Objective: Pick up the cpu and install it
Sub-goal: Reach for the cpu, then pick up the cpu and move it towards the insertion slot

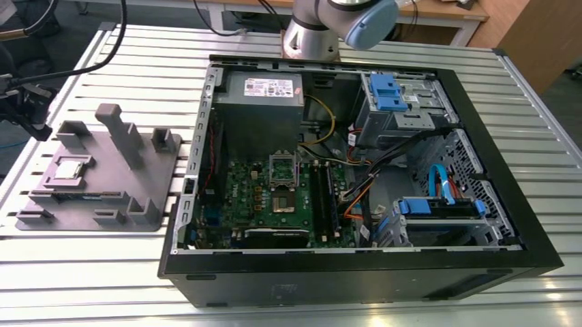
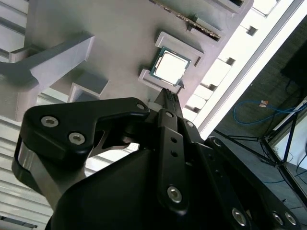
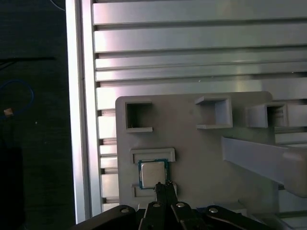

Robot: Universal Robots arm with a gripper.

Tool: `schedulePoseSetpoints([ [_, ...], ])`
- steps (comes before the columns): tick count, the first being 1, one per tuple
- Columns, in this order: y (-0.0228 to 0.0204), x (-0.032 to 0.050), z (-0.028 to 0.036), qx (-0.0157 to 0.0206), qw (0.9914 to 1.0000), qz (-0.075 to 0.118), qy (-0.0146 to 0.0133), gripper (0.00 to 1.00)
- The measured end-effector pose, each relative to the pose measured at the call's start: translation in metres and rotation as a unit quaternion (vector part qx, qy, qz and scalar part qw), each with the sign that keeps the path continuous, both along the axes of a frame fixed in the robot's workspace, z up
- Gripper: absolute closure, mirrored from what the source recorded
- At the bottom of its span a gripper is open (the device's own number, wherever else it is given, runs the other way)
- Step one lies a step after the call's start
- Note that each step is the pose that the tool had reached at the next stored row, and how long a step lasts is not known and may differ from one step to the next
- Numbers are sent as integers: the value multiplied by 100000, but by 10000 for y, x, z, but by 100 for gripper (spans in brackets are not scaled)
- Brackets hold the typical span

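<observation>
Pick-up stage: the gripper [image 3: 164, 186] hangs over the cpu [image 3: 153, 173], which is not yet lifted.
The cpu lies flat in a square recess near one edge of the grey holder [image 3: 192, 153]. The gripper's fingers are pressed together and empty (I judge a grasp needs them parted to straddle the chip). The computer case's [image 1: 364, 272] socket [image 1: 283, 201] looks unfilled.

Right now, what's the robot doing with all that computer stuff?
The robot arm is working on the cpu, a little square chip. The chip lies in a pocket of the gray holder on the slatted table, beside the open computer case. The robot's hand hangs close by the chip's edge with its fingers pinched together, holding nothing. The chip has not been picked up or put into the computer yet.
</observation>
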State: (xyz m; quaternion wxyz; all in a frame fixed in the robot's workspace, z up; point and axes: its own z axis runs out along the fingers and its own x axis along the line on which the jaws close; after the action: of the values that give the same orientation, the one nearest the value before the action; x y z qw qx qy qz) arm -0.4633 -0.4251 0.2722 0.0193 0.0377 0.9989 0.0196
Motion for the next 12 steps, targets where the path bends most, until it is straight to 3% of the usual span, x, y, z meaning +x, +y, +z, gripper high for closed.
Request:
schedulePoseSetpoints([
  [5, 0, -8, -66, -32, 100000, 0, -2, 89],
  [12, 0, -37, -83, -38, 100000, -1, 1, 89],
])
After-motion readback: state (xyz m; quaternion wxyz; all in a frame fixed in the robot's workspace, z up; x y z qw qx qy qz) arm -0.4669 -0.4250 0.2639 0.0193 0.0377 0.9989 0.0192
